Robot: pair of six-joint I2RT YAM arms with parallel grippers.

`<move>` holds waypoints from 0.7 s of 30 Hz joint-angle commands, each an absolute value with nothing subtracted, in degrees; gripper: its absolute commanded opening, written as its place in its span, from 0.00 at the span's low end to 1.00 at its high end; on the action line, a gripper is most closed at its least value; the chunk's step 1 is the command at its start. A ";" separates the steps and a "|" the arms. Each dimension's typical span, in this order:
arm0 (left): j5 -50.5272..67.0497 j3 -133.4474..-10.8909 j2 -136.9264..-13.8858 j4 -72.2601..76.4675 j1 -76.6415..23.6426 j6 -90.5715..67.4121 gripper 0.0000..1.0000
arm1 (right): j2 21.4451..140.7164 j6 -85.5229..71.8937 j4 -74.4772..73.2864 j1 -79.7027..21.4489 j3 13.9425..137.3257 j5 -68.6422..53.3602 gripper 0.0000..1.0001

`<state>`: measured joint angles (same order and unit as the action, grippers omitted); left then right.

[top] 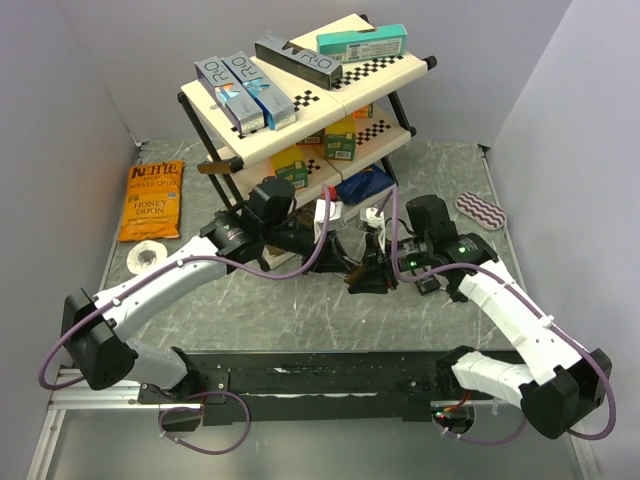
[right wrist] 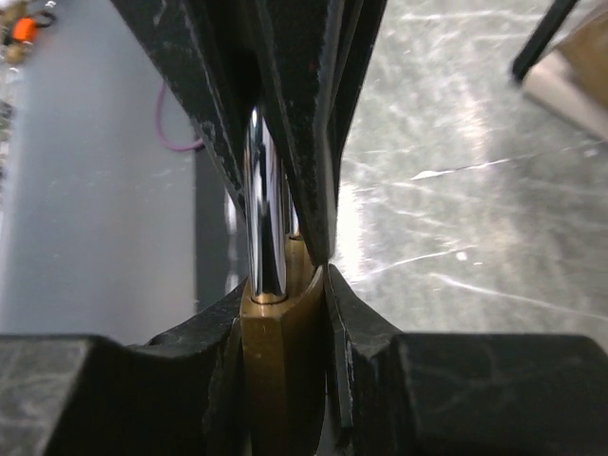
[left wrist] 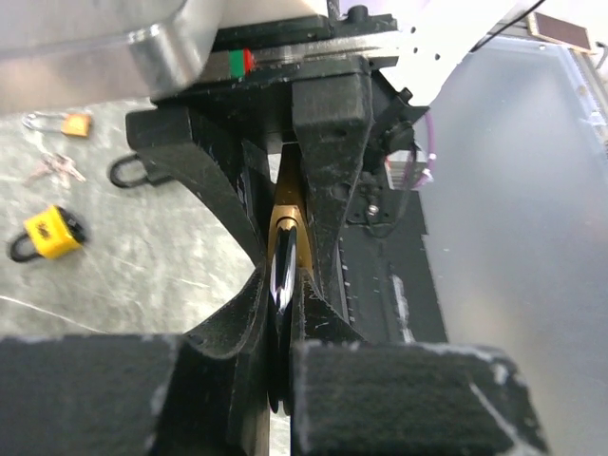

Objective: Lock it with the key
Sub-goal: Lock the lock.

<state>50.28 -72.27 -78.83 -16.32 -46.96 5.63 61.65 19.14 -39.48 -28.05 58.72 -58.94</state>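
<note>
Brass fills the centre of the left wrist view: the padlock (left wrist: 288,236) is clamped at its body by the right gripper (left wrist: 287,214), while its dark, shiny shackle (left wrist: 281,285) is pinched in the left gripper (left wrist: 283,318). A yellow padlock (left wrist: 52,233), a small brass padlock (left wrist: 74,123) and a bunch of keys (left wrist: 55,169) are seen on the worktop (left wrist: 171,275), apart from both grippers. In the right wrist view, the brass body is squeezed by the right gripper and the chrome shackle is enclosed by the left gripper. From above, both grippers are seen meeting at the worktop's middle, before the rack (top: 380,68) at the far edge.
</note>
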 commanded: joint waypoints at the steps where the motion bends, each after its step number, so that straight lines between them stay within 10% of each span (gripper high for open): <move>1: 56.60 -72.60 -75.50 -6.41 -46.68 11.95 0.01 | 59.68 25.39 -34.61 -25.23 63.02 -63.57 0.10; 5: 56.86 -73.21 -74.36 -5.37 -43.95 10.55 0.01 | 59.50 29.26 -39.46 -20.31 63.98 -62.93 0.66; 8: 57.30 -72.60 -73.22 -1.24 -42.54 7.48 0.01 | 59.85 29.79 -42.27 -18.02 66.35 -62.14 0.83; 21: 55.63 -68.56 -71.54 20.81 -41.66 -12.21 0.01 | 55.99 17.41 -26.66 -17.75 63.11 -67.14 0.90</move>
